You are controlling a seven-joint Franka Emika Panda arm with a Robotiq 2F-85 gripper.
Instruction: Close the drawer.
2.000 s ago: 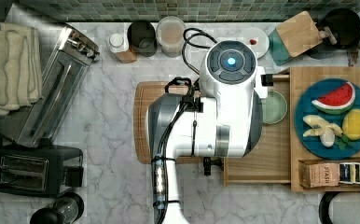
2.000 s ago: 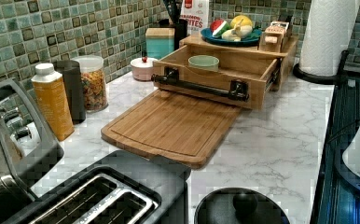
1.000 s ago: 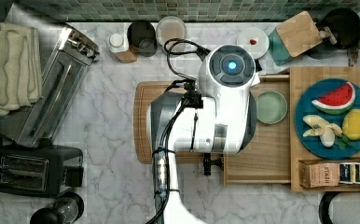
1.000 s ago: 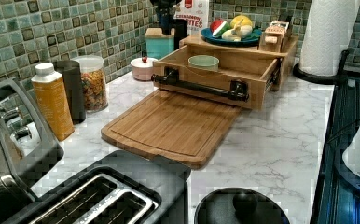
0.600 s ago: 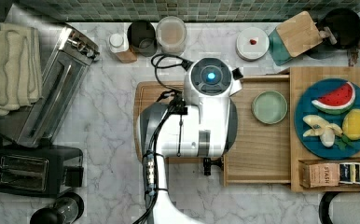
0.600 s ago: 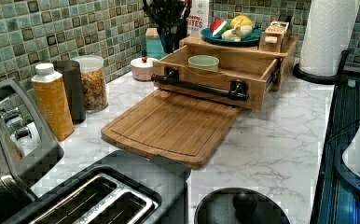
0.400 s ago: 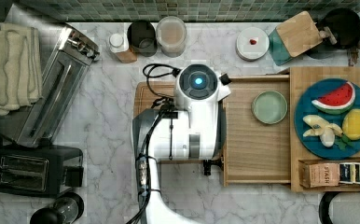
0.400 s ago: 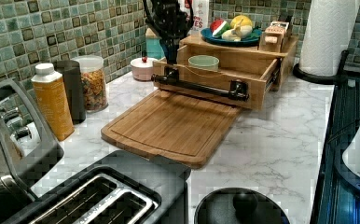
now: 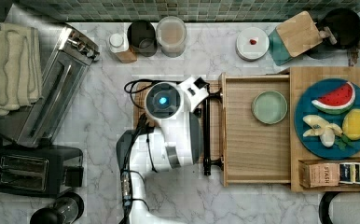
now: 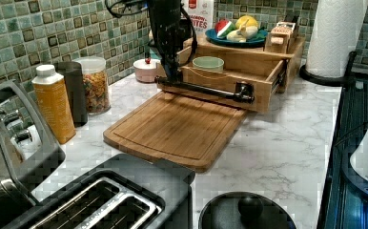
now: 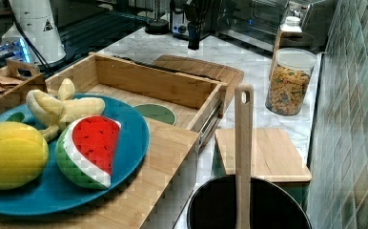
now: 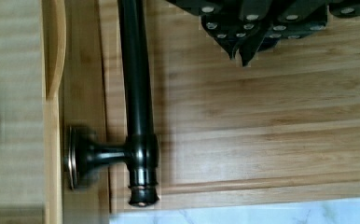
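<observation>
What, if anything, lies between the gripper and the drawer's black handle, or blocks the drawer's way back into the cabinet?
Nothing visible does. The gripper hangs just beside the handle of the drawer; only a green bowl sits inside.

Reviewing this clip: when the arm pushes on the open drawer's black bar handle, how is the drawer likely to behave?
The drawer will probably slide straight in, since a side rail shows beneath its wall in the right view. Its wooden walls and black bar handle look rigid, so little flex. The small green bowl inside sits loose and may shift slightly if pushed fast.
</observation>
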